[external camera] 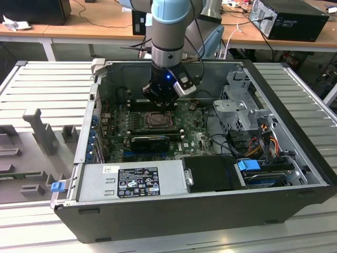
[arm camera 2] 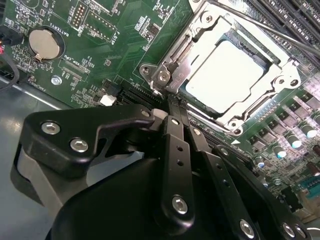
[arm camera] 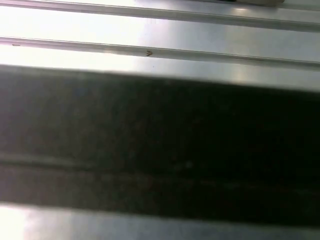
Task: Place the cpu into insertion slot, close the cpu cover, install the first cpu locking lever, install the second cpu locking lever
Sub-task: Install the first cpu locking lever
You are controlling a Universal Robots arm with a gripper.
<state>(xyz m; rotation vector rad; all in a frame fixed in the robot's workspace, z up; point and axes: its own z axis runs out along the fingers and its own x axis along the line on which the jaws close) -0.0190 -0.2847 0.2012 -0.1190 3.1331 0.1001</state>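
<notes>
One cpu (arm camera 2: 226, 75) seated in socket under closed cpu cover (arm camera 2: 200, 47). Pincer (arm camera 2: 175, 102) clenched empty, fingers together, tips just beside cover's corner.

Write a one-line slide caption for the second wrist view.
Gripper poised at the socket's edge, the cpu seated with the cpu cover closed around it.

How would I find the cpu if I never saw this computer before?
Look inside the big open computer case at the green circuit board on its floor. Near the board's middle, right under the robot's gripper, sits a shiny metal frame, the cpu cover. The cpu is the flat, plain silver-grey square showing through that frame's window, smooth where everything around it is bumpy with tiny parts.
</notes>
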